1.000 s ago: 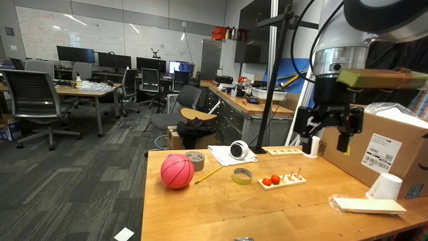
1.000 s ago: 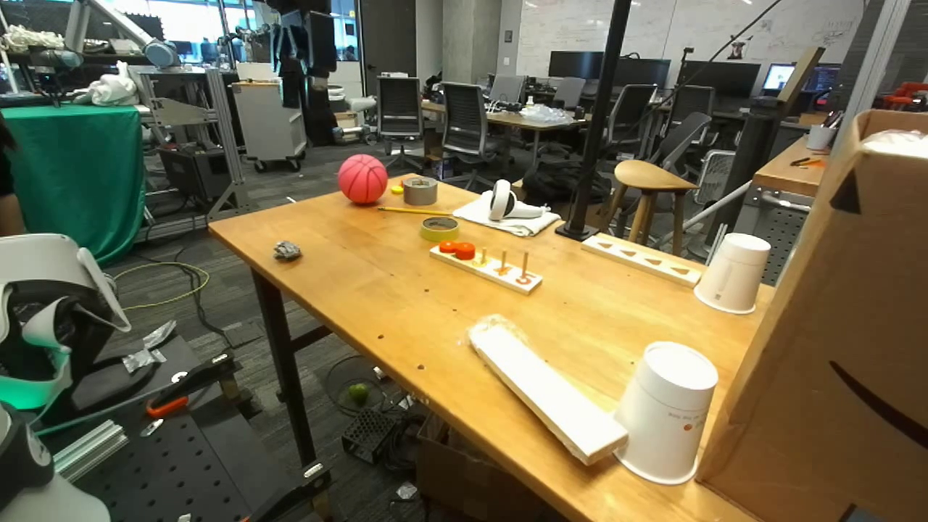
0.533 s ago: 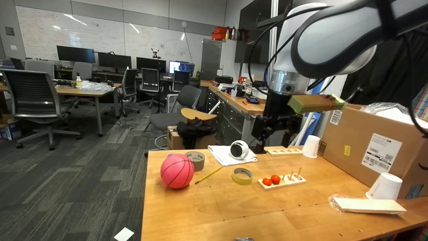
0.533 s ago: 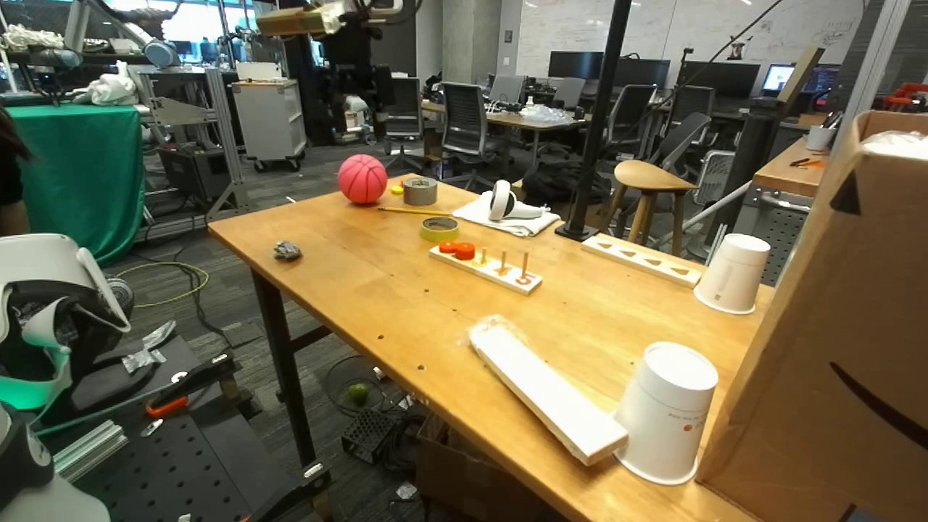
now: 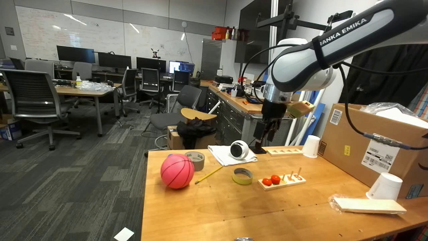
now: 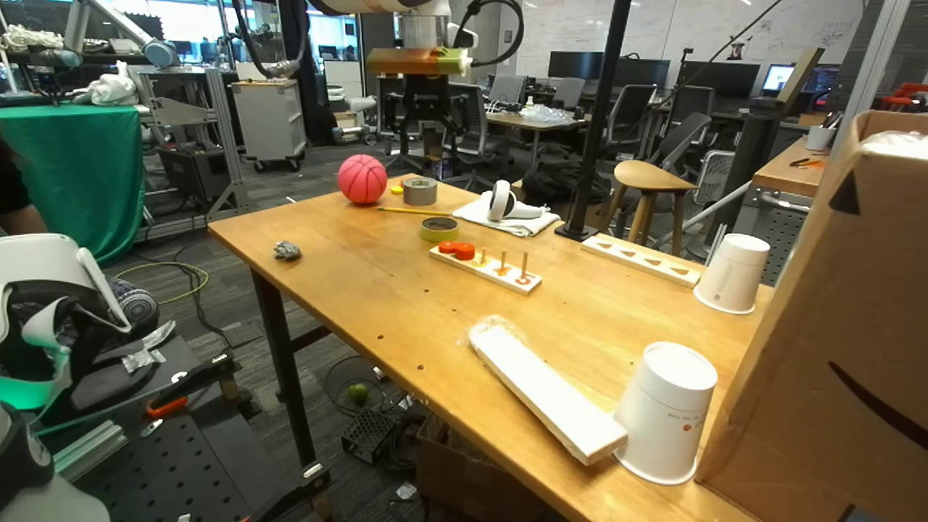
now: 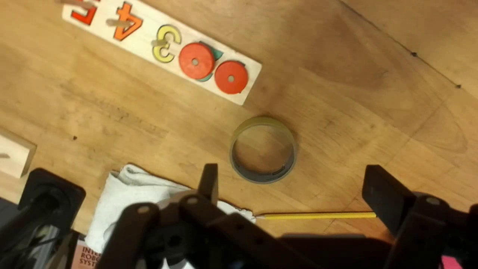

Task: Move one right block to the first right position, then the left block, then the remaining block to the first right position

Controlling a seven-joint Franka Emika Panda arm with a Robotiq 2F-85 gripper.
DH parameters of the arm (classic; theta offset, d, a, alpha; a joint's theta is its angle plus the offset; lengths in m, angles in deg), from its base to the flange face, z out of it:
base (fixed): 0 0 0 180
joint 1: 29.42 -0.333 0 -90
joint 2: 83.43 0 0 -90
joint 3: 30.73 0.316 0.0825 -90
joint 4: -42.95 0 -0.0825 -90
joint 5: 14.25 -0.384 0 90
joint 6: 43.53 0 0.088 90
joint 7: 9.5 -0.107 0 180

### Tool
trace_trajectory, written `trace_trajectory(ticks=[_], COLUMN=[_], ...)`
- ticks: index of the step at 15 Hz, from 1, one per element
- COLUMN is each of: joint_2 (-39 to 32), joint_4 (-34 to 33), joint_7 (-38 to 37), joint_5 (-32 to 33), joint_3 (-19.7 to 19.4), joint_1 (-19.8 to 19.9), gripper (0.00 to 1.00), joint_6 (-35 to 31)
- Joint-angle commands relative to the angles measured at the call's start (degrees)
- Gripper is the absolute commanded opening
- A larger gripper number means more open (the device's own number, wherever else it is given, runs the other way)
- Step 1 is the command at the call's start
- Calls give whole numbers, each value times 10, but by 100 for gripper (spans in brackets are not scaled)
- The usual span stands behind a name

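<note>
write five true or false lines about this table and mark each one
1. Red pieces sit on the numbered board. True.
2. The red pieces are at opposite ends of the board. False: they sit side by side at one end.
3. The claw is open. True.
4. The claw is touching the board. False: it is raised, apart from the board.
5. A yellow pencil and a pink ball lie on the table. True.

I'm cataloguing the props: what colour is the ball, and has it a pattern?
The ball is pink with dark seam lines, best seen in an exterior view.
</note>
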Motion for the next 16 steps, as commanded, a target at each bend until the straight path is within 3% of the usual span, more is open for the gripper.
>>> trace_trajectory(ticks=[1, 8, 13, 14, 16], joint_2=[-36, -69, -84, -77, -79], joint_4=[-65, -71, -79, -55, -54], joint_7=[151, 379, 518, 467, 473], joint_5=[-15, -43, -28, -31, -31], joint_3=[0, 20, 19, 10, 9], joint_1=[23, 41, 42, 31, 31], gripper=[100, 100, 100, 100, 100], joint_6=[22, 23, 94, 56, 61])
